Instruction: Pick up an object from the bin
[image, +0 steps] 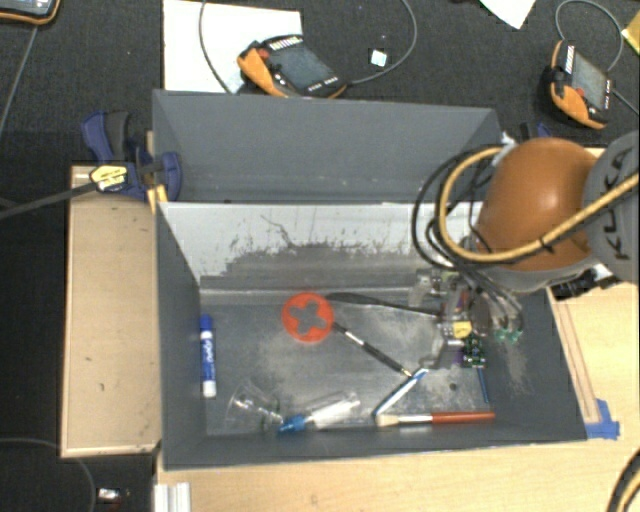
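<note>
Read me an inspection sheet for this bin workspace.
Surface: grey bin floor, scuffed and scratched.
Job's things: red disc at centre; blue marker at left; red-handled brush and blue-white pen along the front.
Clutter: clear plastic pieces front left; thin black stick mid-floor.
Grippers: tool low at the bin's right, beside the pen's end.
Cables: yellow and black cables looped at the wrist.
Surroundings: two orange devices beyond the bin.

Illumination is diffuse and moderate, falling from above. The bin (178, 330) floor returns a pale sheen at its centre, and the rear inner wall reads brighter than the side walls. A soft highlight sits on the orange wrist cover (535, 200), with shade on the floor beneath it.
</note>
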